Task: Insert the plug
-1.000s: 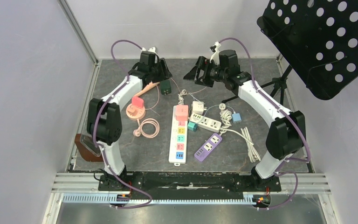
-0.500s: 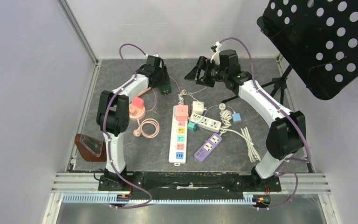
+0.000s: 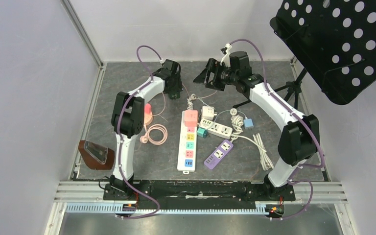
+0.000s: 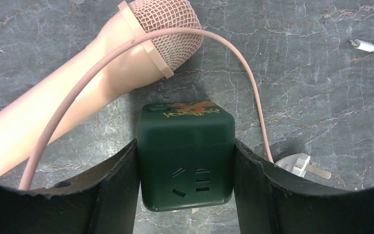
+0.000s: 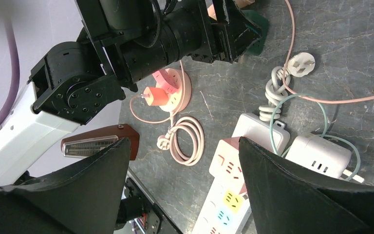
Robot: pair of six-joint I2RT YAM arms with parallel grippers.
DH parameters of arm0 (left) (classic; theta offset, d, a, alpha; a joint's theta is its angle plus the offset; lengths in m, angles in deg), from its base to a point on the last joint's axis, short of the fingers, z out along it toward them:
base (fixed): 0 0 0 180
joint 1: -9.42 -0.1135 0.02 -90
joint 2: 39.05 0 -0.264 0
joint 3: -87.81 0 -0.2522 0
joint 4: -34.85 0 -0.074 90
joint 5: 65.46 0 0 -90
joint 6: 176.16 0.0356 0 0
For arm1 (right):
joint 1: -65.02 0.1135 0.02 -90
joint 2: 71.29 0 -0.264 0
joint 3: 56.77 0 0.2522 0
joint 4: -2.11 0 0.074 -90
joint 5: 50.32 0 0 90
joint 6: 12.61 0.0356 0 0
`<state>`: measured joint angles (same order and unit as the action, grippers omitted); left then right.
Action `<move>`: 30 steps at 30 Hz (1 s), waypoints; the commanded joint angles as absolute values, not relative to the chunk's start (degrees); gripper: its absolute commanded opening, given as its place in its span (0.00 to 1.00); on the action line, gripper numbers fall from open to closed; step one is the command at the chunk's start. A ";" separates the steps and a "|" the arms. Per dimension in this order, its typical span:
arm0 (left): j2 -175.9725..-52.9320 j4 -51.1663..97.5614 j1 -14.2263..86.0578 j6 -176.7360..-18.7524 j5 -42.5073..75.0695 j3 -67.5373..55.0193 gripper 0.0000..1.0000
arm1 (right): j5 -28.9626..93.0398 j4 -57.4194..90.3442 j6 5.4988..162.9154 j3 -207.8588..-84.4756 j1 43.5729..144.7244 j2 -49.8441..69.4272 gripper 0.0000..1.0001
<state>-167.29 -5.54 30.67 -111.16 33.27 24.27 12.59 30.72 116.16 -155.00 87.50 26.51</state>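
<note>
The white plug (image 4: 301, 165) on its white coiled cord lies loose on the table (image 4: 321, 73) just to the right of the green socket cube (image 4: 185, 161), its prongs bare, so from where I stand nothing has been inserted yet. The left gripper (image 4: 185, 144) sits astride that cube with a finger flat against each side, clamped on it as far as I can see, which looks like picking it up to pass to the right gripper. The right gripper (image 5: 184, 141) hangs well off to the cube's right, spread wide and empty, so passing the cube to it and plugging the cube in both remain.
</note>
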 commanded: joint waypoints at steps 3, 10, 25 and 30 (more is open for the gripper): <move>-161.00 -3.97 30.61 -107.69 30.93 23.04 0.02 | 11.50 31.80 113.33 -158.64 86.82 25.97 0.83; -145.84 4.20 30.88 -101.73 20.65 13.01 0.02 | 14.62 33.17 111.69 -155.46 86.74 20.58 0.85; -114.65 27.78 32.80 -85.42 -17.33 -13.48 0.02 | 16.01 36.73 95.53 -154.86 92.28 8.52 0.98; -108.75 29.50 35.18 -75.52 -19.92 -18.80 0.02 | 21.88 38.28 94.70 -156.31 98.00 8.56 0.98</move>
